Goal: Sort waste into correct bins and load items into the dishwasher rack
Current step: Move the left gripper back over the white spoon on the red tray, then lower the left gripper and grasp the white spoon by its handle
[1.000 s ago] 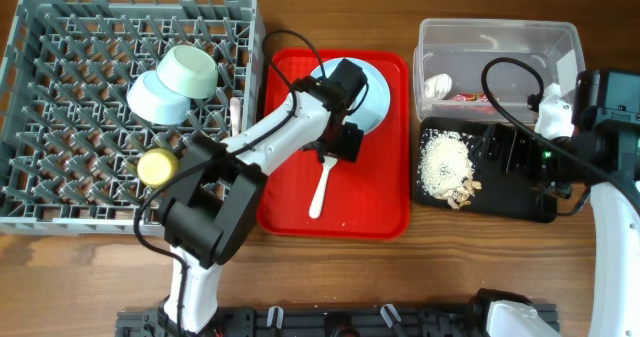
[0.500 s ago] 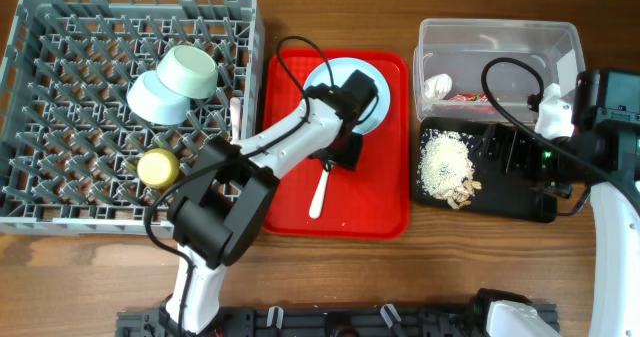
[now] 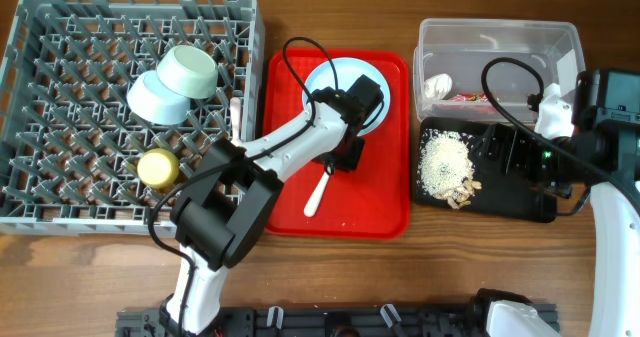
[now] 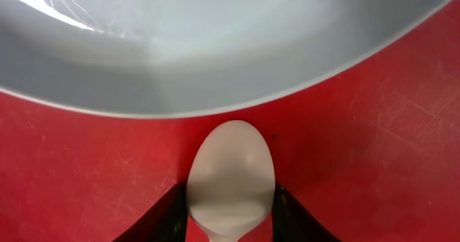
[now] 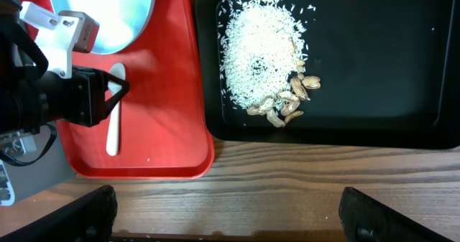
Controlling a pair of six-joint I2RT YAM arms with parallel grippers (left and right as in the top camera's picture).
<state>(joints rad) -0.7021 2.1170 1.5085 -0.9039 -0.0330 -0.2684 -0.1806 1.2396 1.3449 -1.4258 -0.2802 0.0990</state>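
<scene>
Left arm (image 3: 285, 142) and right arm (image 3: 612, 227) have white links, black joints, black cables

The brown wooden surface (image 3: 450, 267) carries four items. The large square grey plastic rack (image 3: 100, 220) sits at the left. The flat red rectangular serving tray (image 3: 370, 197) lies just beside it, at centre. The clear plastic rectangular tub (image 3: 520, 62) sits at the far right, and the shallow black rectangular tray (image 3: 510, 192) lies just beside its near edge.

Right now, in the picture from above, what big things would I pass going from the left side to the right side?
grey dishwasher rack → red tray → black tray
</scene>
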